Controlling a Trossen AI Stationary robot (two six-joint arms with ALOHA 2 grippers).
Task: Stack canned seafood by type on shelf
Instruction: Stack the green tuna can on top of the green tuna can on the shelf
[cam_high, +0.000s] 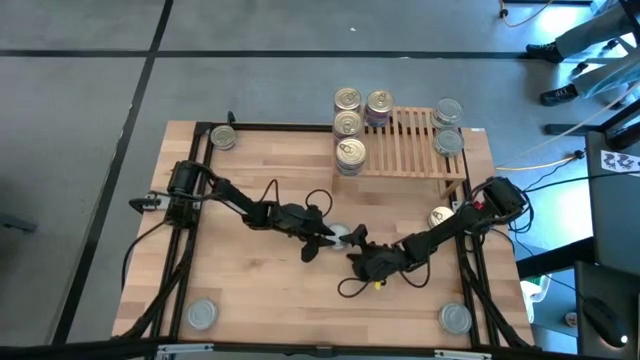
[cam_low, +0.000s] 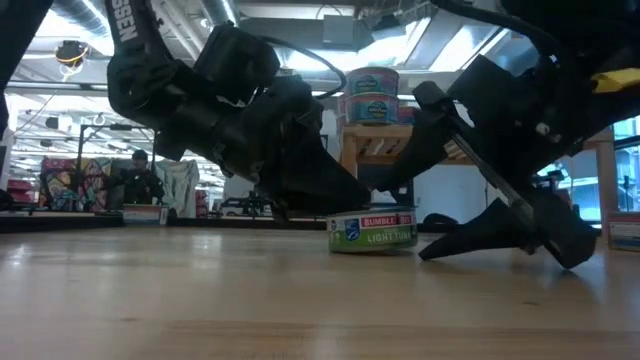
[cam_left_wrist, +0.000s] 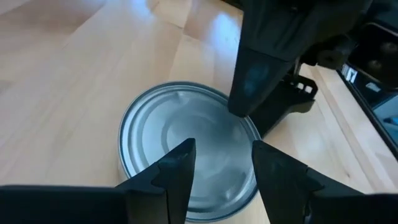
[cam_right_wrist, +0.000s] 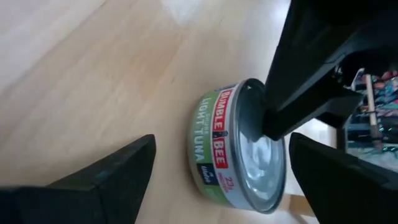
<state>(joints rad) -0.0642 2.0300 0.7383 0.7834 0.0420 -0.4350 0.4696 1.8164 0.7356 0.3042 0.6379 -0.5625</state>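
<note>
Four gold-topped tins (cam_high: 349, 125) and two silver tins (cam_high: 448, 126) on shelf

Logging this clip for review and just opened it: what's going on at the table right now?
Both arms meet mid-table over one silver-topped tuna can. The left gripper sits above its lid, jaws partly apart, one tip resting on the top. The right gripper faces the can's side with its jaws wide, not yet gripping. The shelf has cans at both ends, several gold-topped ones on its left end, and other cans sit near the table's corners.
</note>
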